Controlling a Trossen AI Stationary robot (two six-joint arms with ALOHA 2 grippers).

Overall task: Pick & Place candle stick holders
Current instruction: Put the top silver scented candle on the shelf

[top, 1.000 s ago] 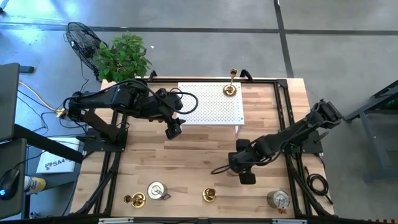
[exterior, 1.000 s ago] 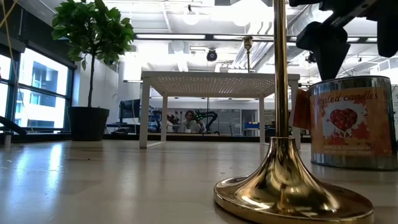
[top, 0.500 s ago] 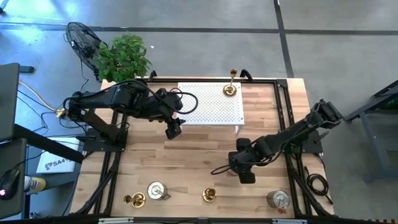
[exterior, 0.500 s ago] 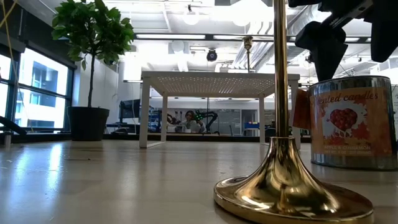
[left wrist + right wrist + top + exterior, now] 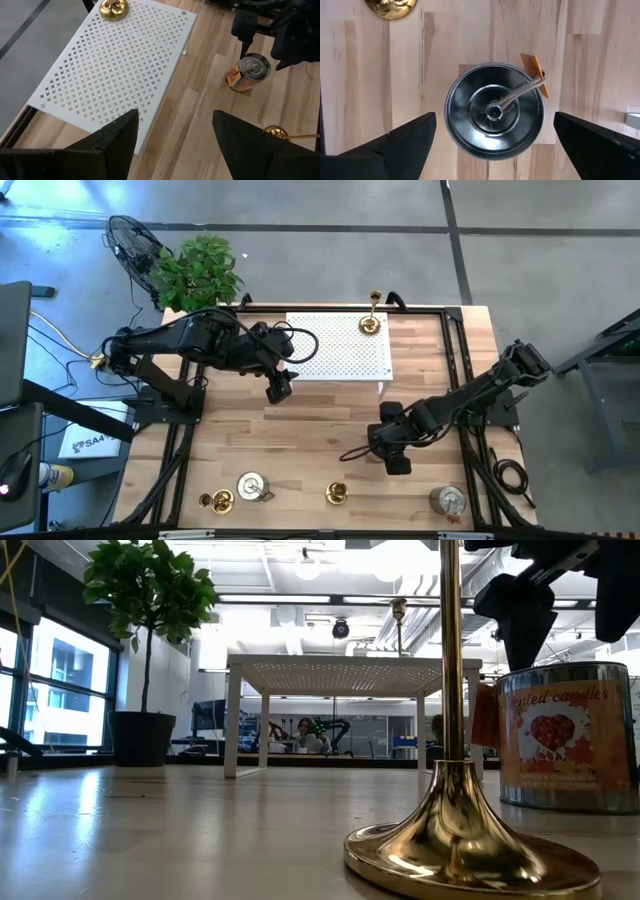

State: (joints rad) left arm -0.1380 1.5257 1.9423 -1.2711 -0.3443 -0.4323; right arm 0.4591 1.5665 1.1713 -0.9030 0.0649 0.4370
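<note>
The job is looking barely begun: only one gold holder [image 5: 370, 323] is standing on the white perforated stand [image 5: 330, 350]. A second gold holder [image 5: 218, 501], a third gold holder [image 5: 336, 494], a silver tin [image 5: 252, 486] and another silver tin [image 5: 448, 500] are waiting along the near edge of the surface [image 5: 320, 430]. The right tool [image 5: 397, 464] is hovering with its fingers spread wide directly over a third silver tin [image 5: 494, 111], gripping nothing yet; that pick is looking like the step in hand. The left tool [image 5: 279, 388] is waiting, fingers apart and empty, at the stand's front edge.
</note>
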